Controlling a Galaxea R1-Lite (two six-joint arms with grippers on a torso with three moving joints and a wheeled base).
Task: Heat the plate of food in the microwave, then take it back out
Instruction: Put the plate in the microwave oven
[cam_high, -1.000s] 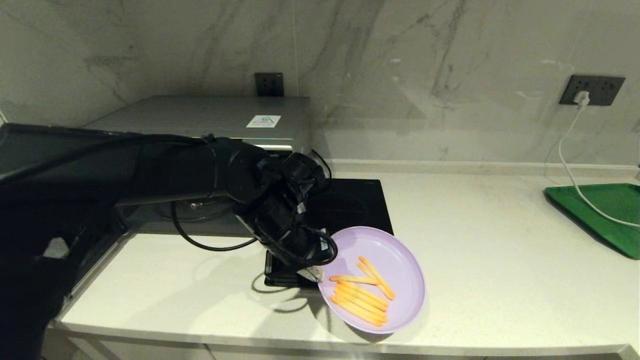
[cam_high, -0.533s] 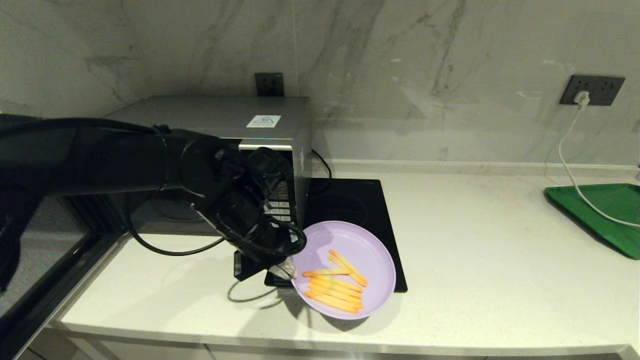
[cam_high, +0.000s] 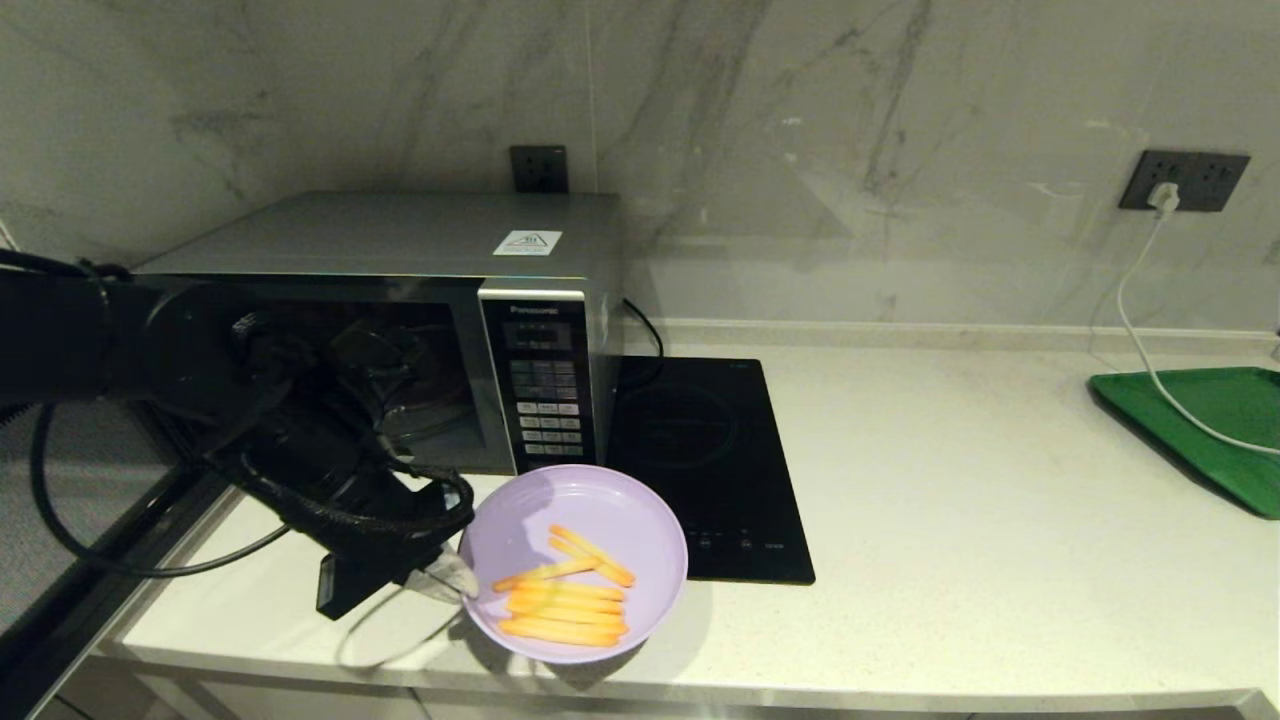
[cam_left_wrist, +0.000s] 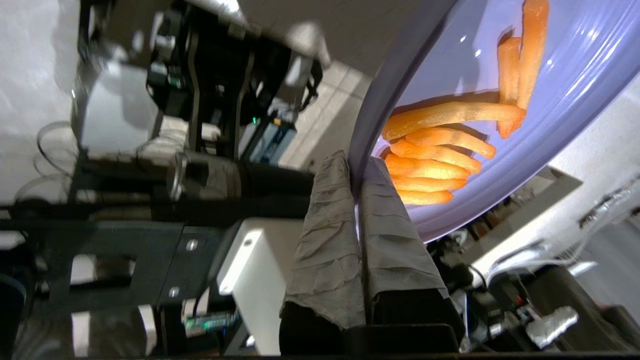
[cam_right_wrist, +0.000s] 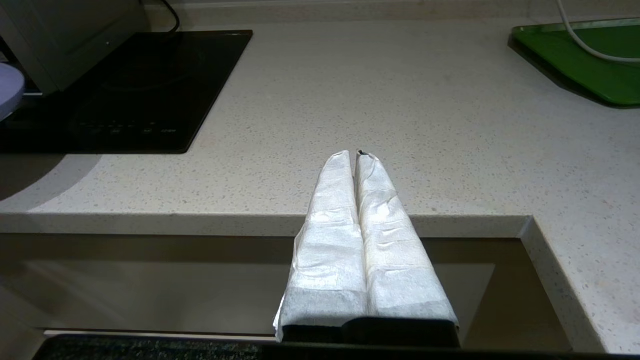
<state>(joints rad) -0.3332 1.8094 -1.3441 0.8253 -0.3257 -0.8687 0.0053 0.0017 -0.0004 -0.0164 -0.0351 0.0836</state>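
Observation:
The pale lilac plate carries several orange fry sticks and hangs tilted over the counter's front edge, just below the keypad of the silver microwave. My left gripper is shut on the plate's left rim. In the left wrist view, the taped fingers pinch the plate at its rim beside the fries. The microwave door is swung open to the left, showing the cavity. My right gripper is shut and empty, parked at the counter's front edge.
A black induction hob lies right of the microwave. A green tray sits at the far right with a white cable running onto it from a wall socket. The open door's dark frame juts out at the lower left.
My left arm has carried the plate leftward, from over the hob's front corner to in front of the microwave's keypad. The arm no longer hides the keypad. The right arm has not moved.

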